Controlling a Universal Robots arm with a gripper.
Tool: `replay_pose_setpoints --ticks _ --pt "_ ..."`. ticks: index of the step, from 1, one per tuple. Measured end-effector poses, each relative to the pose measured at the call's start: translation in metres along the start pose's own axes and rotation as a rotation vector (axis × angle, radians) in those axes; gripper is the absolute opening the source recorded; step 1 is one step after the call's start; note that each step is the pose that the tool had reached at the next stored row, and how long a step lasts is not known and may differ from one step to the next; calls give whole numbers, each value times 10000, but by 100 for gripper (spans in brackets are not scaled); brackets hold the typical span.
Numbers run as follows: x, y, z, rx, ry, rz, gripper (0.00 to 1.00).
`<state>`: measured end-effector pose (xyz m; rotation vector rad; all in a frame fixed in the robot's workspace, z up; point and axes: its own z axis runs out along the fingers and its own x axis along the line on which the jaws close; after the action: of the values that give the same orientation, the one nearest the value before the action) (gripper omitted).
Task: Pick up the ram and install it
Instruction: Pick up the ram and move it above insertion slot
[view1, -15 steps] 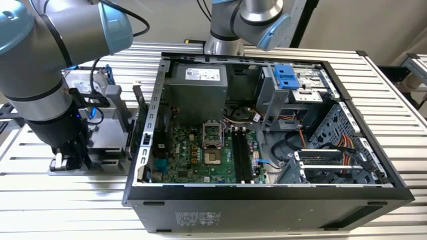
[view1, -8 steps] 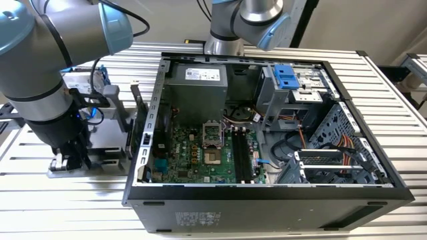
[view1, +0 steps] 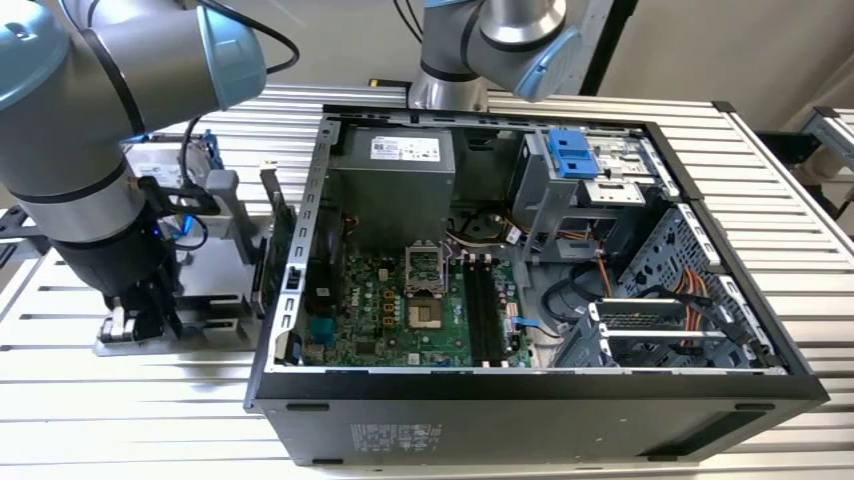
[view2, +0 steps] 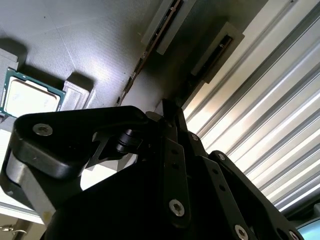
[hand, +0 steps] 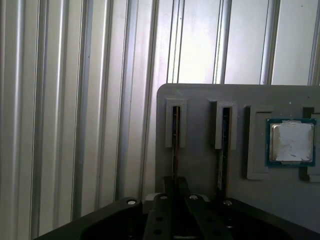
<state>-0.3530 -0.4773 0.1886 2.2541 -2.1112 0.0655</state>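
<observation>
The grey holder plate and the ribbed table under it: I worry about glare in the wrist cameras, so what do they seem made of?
Holder plate: probably matte grey plastic, perhaps printed; the surface is dull and even, with no sharp highlights. Table: likely bare aluminium; its silvery ribbed slats throw bright streaks of reflected light.

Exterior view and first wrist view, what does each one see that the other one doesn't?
The exterior view gives the open computer case, with its green motherboard and a blue bracket. The first wrist view gives, up close, the ram standing on edge in a slotted holder, a second stick beside it, and a square processor chip. Both show the gripper low over the grey tray on the ridged metal table.
</observation>
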Motion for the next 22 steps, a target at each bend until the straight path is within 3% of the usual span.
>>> replay_pose_setpoints --ticks 13,22 --pt "-1 -1 -1 7 -5 1 0" --pt "10 2 -150 0 0 1 0"
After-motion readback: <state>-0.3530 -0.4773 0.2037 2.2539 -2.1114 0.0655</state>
